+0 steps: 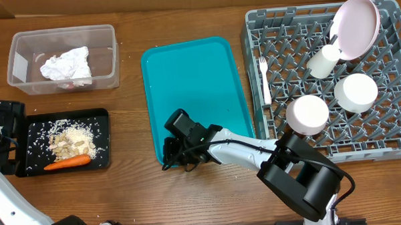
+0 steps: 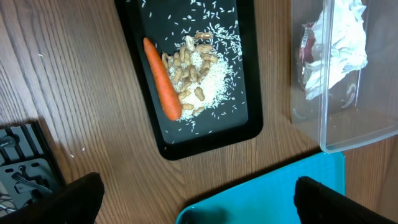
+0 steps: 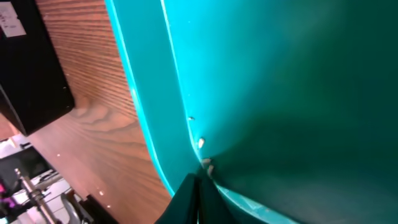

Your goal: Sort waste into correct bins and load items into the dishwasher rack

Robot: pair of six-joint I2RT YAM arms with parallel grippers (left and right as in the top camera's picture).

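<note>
My right fingers (image 3: pixel 186 202) are down at the near left corner of the blue-green tray (image 1: pixel 193 86), in the middle of the bench. They look pressed together. I cannot tell if they pinch anything. A few tiny crumbs (image 3: pixel 200 143) lie on that tray by its rim, right at the fingertips and just past them. I think these are the last bits of waste to pick up. My right arm is much nearer to them than my left.

The black tray (image 1: pixel 100 117) where I think they belong sits off to the left of my right fingers, by the left edge of the bench. My left fingers (image 2: pixel 74 199) hang above the bench near it, spread wide, with nothing between them.

Now I count. The black tray has one carrot (image 1: pixel 67 162), lying longways along its near side, and one heap of nuts and rice (image 1: pixel 71 139). The clear tub (image 1: pixel 15 65) at the far left corner has one napkin (image 1: pixel 66 65) and one red wrapper (image 2: pixel 306 56). The rack (image 1: pixel 291 22) on the right side has one plate (image 1: pixel 357 27), one cup (image 1: pixel 322 61), two bowls (image 1: pixel 307 114) (image 1: pixel 355 92) and one fork (image 1: pixel 264 80), which points from far to near.
</note>
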